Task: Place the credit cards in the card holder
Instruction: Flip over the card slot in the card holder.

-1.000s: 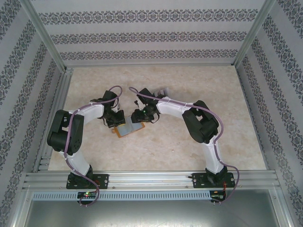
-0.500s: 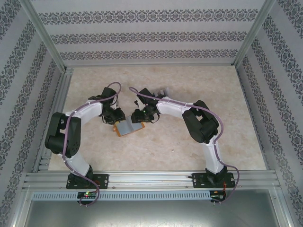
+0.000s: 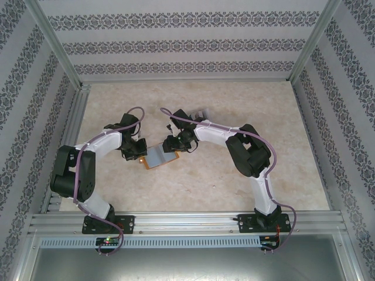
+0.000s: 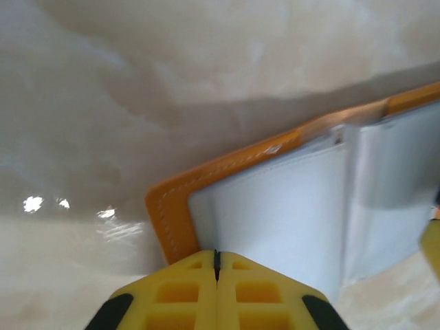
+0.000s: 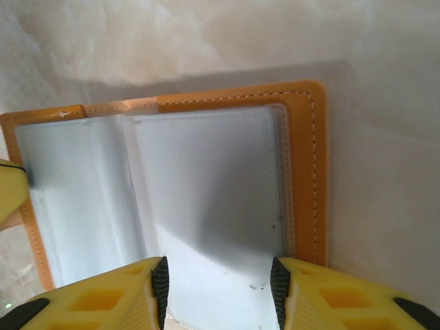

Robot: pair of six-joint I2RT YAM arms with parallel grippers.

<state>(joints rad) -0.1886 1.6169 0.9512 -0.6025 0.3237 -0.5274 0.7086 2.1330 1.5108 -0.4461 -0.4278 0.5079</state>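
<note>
Orange-tan leather, pale bluish pockets facing up: the card holder (image 3: 158, 158) lies opened flat on the marbled table (image 3: 234, 193), a little left of centre, between the two wrists. We note the left fingers (image 4: 179, 295) pressed together with no gap, their tips at the holder's edge just beside an orange corner; we cannot tell whether they touch it. The right fingers (image 5: 110, 302) stand moderately apart over the other half with a pale sheet between them; we cannot tell whether they clamp it or merely straddle it. From above, both wrists overhang the holder's ends and partly hide its outer edges. A small grey item (image 3: 202, 113) sits behind the right arm, too small to identify. Patterned walls (image 3: 176, 47) and an aluminium rail (image 3: 187, 222) bound the table. The open holder's long axis runs roughly left–right in the top view, with the right end tilted slightly away from the arm bases; the fold runs across it.
</note>
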